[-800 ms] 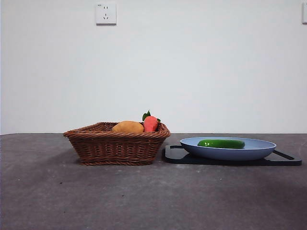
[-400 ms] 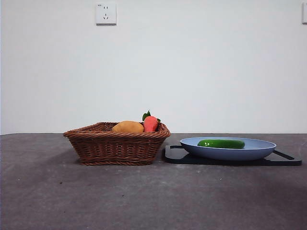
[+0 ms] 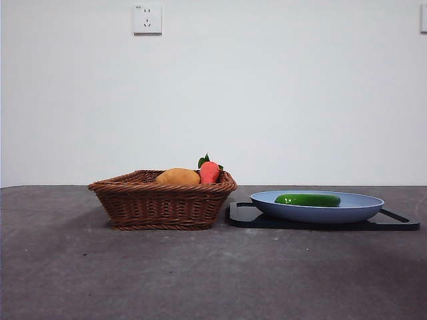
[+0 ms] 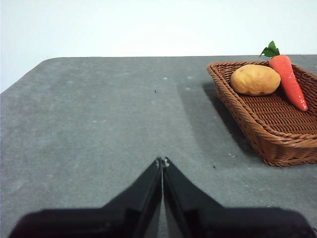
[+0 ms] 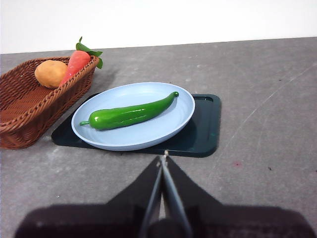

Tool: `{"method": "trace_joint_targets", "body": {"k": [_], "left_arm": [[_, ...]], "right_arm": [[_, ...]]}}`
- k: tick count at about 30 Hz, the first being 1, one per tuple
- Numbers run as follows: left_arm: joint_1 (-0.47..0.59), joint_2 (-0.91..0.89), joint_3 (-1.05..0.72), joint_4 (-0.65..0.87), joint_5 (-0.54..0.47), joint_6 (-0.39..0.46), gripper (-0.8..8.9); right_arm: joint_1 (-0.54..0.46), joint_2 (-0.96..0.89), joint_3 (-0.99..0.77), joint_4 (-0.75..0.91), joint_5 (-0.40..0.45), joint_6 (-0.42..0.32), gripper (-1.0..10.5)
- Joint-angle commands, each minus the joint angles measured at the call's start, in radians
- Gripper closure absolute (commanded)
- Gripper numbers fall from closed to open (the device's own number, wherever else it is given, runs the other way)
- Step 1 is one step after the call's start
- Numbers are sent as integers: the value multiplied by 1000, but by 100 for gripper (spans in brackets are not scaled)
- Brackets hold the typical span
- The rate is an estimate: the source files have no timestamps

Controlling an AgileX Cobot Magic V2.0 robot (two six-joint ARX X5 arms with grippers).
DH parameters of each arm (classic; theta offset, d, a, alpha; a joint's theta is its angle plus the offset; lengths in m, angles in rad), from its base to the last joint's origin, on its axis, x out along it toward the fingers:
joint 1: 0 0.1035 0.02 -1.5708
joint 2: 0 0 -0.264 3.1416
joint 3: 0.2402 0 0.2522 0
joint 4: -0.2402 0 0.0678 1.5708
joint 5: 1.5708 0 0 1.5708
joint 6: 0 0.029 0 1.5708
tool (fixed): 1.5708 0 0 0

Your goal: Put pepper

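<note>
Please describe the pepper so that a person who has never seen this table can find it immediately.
Find the black tray beside the wicker basket; a pale blue plate sits on it. The pepper lies alone in that plate. It is long, glossy and dark green, unlike the orange-red carrot and yellow-brown potato in the basket.

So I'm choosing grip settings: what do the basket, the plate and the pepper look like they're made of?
The basket looks like woven brown wicker: plaited strands and a braided rim show. The plate is smooth, matte pale blue, perhaps plastic or ceramic. The pepper is glossy green with sharp highlights, maybe a plastic replica, though that can't be settled.
</note>
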Motion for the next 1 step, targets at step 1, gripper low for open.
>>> {"method": "trace_joint_targets", "body": {"k": [1], "left_arm": [[3,-4,-11,10,-3,-5,805]], "right_arm": [[2,-2,-11,0,4,7,936]]}}
